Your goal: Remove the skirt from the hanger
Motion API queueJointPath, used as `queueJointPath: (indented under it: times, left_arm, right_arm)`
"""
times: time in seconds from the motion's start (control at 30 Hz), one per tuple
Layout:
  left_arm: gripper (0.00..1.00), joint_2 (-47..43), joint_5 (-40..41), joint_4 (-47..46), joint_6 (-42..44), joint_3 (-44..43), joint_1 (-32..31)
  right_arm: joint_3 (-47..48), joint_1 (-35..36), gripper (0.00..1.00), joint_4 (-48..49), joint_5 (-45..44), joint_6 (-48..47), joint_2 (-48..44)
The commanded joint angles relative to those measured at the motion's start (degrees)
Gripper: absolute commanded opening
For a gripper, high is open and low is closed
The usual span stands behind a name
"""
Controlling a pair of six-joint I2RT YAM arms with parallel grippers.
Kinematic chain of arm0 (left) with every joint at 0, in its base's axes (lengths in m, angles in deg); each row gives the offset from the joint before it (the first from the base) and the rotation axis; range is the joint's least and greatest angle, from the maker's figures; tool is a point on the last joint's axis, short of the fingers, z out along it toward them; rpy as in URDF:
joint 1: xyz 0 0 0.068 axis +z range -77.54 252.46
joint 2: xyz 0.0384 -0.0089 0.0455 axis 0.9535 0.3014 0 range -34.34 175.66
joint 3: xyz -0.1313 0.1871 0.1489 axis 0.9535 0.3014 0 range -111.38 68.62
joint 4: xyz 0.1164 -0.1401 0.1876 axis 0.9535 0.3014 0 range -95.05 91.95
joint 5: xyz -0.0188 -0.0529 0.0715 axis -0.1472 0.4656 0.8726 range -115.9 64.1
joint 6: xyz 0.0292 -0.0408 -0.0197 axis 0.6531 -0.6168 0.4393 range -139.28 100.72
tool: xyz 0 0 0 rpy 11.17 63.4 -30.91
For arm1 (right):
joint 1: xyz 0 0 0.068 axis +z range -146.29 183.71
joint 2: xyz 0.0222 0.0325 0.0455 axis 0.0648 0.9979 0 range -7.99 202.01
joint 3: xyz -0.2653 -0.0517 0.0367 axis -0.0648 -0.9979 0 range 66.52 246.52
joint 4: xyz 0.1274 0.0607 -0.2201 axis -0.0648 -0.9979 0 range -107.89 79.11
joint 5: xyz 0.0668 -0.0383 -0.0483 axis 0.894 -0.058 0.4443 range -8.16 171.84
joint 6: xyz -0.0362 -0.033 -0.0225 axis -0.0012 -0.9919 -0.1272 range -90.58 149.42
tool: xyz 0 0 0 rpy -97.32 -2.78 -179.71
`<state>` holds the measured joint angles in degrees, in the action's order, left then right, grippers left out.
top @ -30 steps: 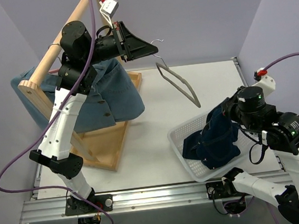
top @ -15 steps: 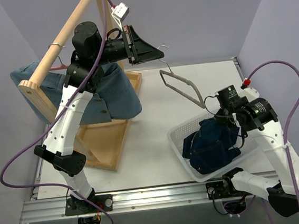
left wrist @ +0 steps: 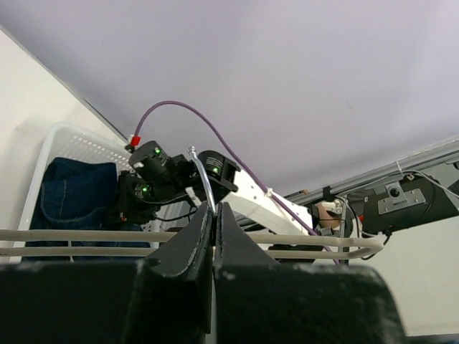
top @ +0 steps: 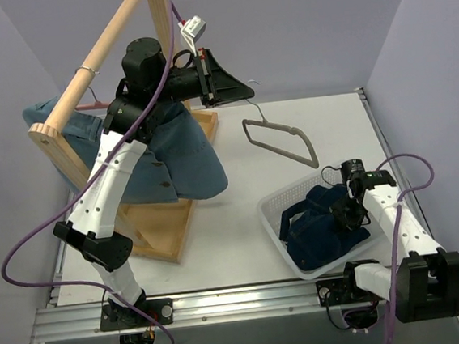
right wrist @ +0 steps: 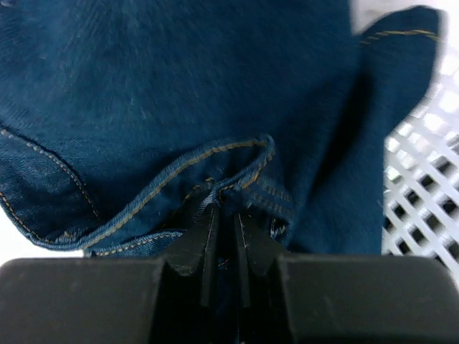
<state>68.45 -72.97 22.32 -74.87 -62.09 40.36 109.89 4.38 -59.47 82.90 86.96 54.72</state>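
Observation:
The dark blue denim skirt lies bunched in the white basket, off the hanger. My right gripper is down in the basket, its jaws shut on a stitched fold of the skirt. The right wrist view shows the right gripper pinching that hem. The grey hanger is bare and hangs in the air above the table. My left gripper is shut on its wire hook. In the left wrist view the left gripper clamps the hook, with the hanger bar across the frame.
A wooden rack with a sloping rail stands at the left on a wooden base. A lighter denim garment hangs from it on a pink hanger. The basket's mesh wall is right of the right gripper.
My right arm has dropped down into the basket with the skirt, which now lies lower and flatter. My left gripper has shifted slightly right with the bare hanger.

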Motion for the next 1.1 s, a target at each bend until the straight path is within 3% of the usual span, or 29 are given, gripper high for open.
queueJointPath:
  times: [0.0,0.2,0.23,0.27,0.3,0.33,0.37,0.57,0.67,0.9,1.07]
  left_arm:
    - [0.02,-2.1,1.3,0.9,1.5,-0.5,-0.1]
    - [0.02,-1.7,2.2,1.1,1.8,-0.3,-0.4]
    - [0.02,-1.5,2.2,1.4,1.8,-0.5,-0.5]
    - [0.02,-1.3,2.5,1.6,1.8,-0.9,-0.5]
    - [0.02,-0.8,2.6,1.8,1.8,-1.0,-0.6]
    - [0.02,-0.6,2.7,2.3,1.7,-1.2,-0.6]
    - [0.02,-0.2,2.7,2.6,1.5,-1.4,-0.5]
    - [0.02,2.4,1.7,4.5,0.6,-2.4,-0.4]
    - [0.02,4.5,0.1,8.0,0.7,-5.7,-0.4]
    - [0.02,2.8,4.0,7.8,-0.6,0.8,-2.0]
    - [0.02,2.9,9.7,16.2,4.4,-2.9,-2.8]
  right_arm:
    - [-0.6,-0.3,0.00,2.7,3.1,-3.1,2.3]
    - [10.5,-0.3,0.00,-1.8,-3.3,-8.0,0.6]
    - [12.5,-0.3,0.08,-3.7,-4.6,-8.8,0.6]
    - [14.7,-0.4,0.47,-4.8,-5.4,-9.6,0.6]
    - [16.8,-0.4,0.70,-5.9,-6.1,-10.5,1.0]
    - [21.0,-0.4,0.92,-7.9,-6.7,-12.3,1.2]
    - [23.0,-0.4,1.00,-9.2,-8.6,-12.7,1.4]
    - [38.8,-0.4,1.00,-16.1,-14.2,-18.1,4.7]
    - [47.5,-0.4,1.00,-16.3,-10.7,-21.5,6.8]
    - [63.7,-0.3,1.00,-16.5,9.2,-30.4,10.4]
    - [72.8,-0.3,1.00,-16.9,21.7,-35.5,11.4]
